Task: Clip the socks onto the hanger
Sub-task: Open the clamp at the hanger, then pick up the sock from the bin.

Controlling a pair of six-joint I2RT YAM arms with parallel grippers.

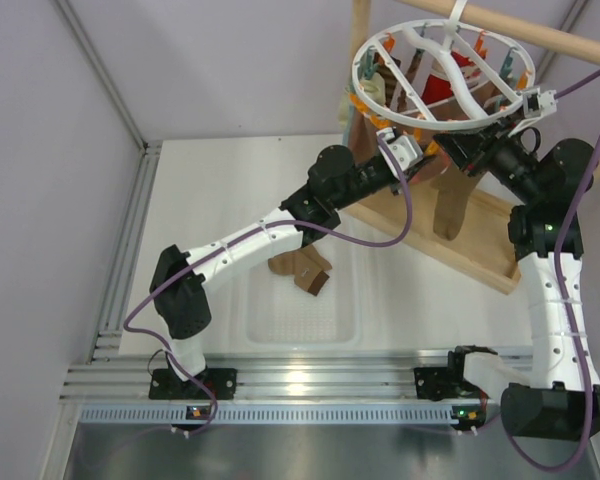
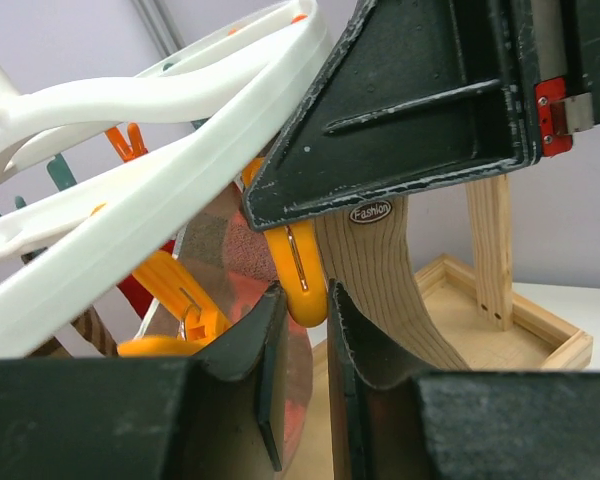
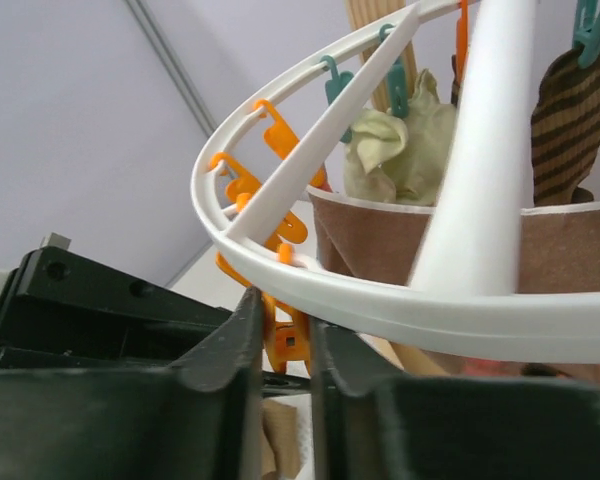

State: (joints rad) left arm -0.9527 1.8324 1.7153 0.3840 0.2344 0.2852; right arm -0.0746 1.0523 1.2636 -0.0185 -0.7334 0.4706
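The white ring hanger (image 1: 372, 50) hangs at the back right, with orange and teal pegs along its rim (image 3: 310, 290). My right gripper (image 3: 285, 312) reaches up under the rim and is shut on an orange peg (image 3: 292, 340). My left gripper (image 2: 305, 295) meets it there, its jaws narrowly shut on the lower end of an orange peg (image 2: 298, 262). A tan ribbed sock (image 2: 380, 280) hangs just beside that peg and shows in the top view as well (image 1: 448, 205). Two more socks, tan and dark brown (image 1: 302, 270), lie in the white tray.
The hanger hangs from a wooden rod (image 1: 520, 30) on a wooden frame whose base (image 1: 480, 255) lies on the table. A reddish-brown cloth (image 3: 420, 240) and a striped sock (image 3: 570, 100) hang inside the ring. A shallow white tray (image 1: 300, 320) sits near the arms.
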